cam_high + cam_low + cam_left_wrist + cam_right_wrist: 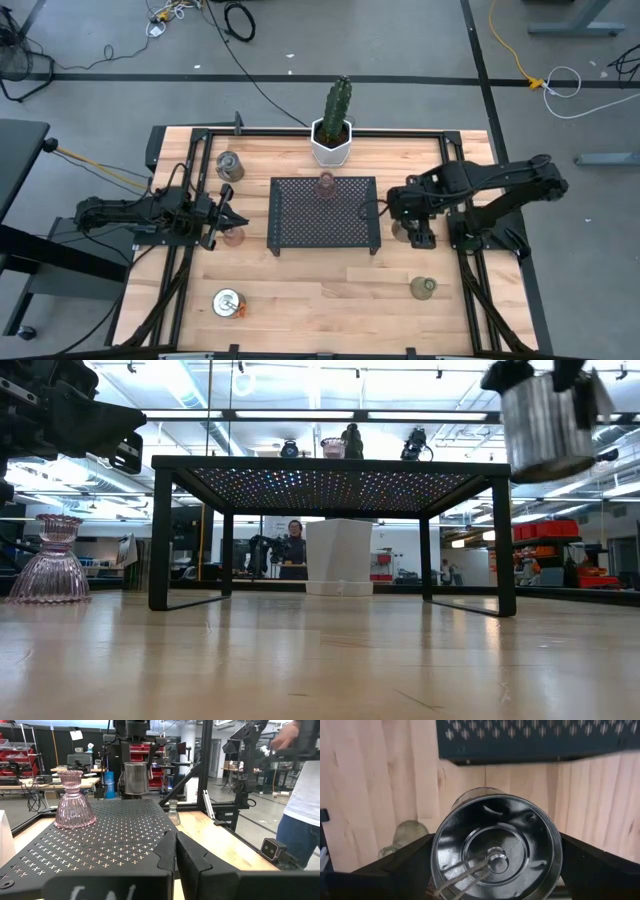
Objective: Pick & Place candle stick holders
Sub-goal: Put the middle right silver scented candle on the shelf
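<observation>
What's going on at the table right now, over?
Right hand shut on silver holder, lifted beside black mesh tray. Left hand shut, by pink holder. Path clear.

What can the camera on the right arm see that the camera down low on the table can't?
Only the right wrist view looks down inside the silver holder held in the right gripper, seeing its center post, with a greenish holder on the wood below. Only the low view shows the pink glass holder standing on the table, the white pot and a person far behind. Both show the silver holder lifted and the black mesh tray.
</observation>
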Motion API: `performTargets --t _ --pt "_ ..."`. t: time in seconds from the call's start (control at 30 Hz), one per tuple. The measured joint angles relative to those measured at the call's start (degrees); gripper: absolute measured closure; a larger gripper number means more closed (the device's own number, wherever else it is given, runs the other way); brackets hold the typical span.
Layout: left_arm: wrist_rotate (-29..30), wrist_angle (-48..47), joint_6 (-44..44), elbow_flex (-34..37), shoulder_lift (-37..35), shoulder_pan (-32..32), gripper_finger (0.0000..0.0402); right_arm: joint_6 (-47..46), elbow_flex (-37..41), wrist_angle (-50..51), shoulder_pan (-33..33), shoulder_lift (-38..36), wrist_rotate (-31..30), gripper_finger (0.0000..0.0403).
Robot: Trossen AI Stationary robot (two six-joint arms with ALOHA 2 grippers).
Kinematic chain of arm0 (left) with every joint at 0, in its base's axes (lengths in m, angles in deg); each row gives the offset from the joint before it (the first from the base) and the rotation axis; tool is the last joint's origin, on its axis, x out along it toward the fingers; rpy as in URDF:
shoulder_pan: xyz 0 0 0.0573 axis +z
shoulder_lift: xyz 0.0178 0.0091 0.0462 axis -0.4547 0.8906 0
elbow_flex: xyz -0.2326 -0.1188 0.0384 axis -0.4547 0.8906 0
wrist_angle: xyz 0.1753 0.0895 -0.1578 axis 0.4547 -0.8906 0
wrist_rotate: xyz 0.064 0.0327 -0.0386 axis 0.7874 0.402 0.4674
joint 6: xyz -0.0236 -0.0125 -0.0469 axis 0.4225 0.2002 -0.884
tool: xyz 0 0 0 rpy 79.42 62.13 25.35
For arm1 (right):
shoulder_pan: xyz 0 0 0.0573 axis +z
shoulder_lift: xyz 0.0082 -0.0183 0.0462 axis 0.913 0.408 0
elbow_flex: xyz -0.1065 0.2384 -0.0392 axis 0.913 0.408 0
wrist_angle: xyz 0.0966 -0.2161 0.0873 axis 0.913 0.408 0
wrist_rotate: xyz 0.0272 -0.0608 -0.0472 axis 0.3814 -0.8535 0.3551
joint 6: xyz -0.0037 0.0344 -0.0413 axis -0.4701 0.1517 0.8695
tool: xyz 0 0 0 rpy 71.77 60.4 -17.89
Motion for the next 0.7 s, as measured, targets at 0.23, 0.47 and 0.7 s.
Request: performTargets --t 0.23,0.47,0.7 --pt "0.0 0.0 0.0 0.0 0.0 0.0 0.0383 5.2 -8.5 -0.1 -0.5 6.8 0.0 0.004" --pt "0.0 0.0 0.0 0.0 0.0 0.0 0.0383 9.1 -14.7 -0.2 -0.8 12.4 -0.2 0.004" --pt "0.0 0.0 0.0 0.0 0.0 0.0 0.0383 12.4 -18.1 -1.4 -0.8 15.9 -3.0 0.004"
